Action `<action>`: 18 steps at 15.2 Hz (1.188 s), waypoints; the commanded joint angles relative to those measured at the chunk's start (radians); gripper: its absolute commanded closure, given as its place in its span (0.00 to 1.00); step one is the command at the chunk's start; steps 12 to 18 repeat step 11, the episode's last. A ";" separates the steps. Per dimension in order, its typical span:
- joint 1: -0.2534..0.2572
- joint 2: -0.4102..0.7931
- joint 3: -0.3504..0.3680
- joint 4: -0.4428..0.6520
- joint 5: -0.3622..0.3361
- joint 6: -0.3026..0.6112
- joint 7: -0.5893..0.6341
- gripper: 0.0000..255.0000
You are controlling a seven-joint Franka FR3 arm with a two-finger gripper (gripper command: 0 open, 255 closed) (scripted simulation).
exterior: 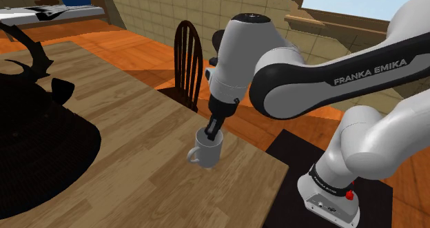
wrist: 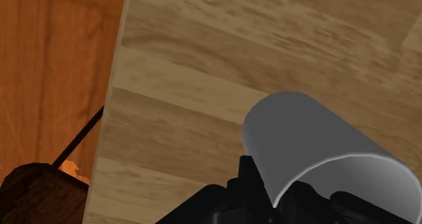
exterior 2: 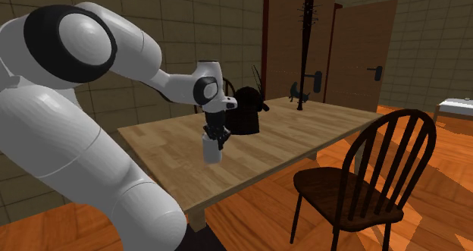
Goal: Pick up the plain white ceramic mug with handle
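- Your gripper (exterior: 212,131) comes down onto the mouth of the grey-white mug (exterior: 207,149). One finger dips inside, so the jaws are clamped on the wall at the rim rather than spanning the whole body.
- The mug is upright near the table (exterior: 138,168) corner, directly under the wrist. You can't tell whether its base is clear of the wood.
- The handle sticks out on the side away from the fingers (so nothing fouls the pinch).
- In the wrist view the mug slants off the fingers, so I'd judge the hold thin and lift slowly.

I watch the end effector (exterior: 211,132) from above-behind, from its side, and closely along it; both exterior cameras share the bench (exterior: 138,185).
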 commanded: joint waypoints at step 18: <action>-0.003 -0.044 -0.031 0.108 -0.014 -0.151 -0.002 1.00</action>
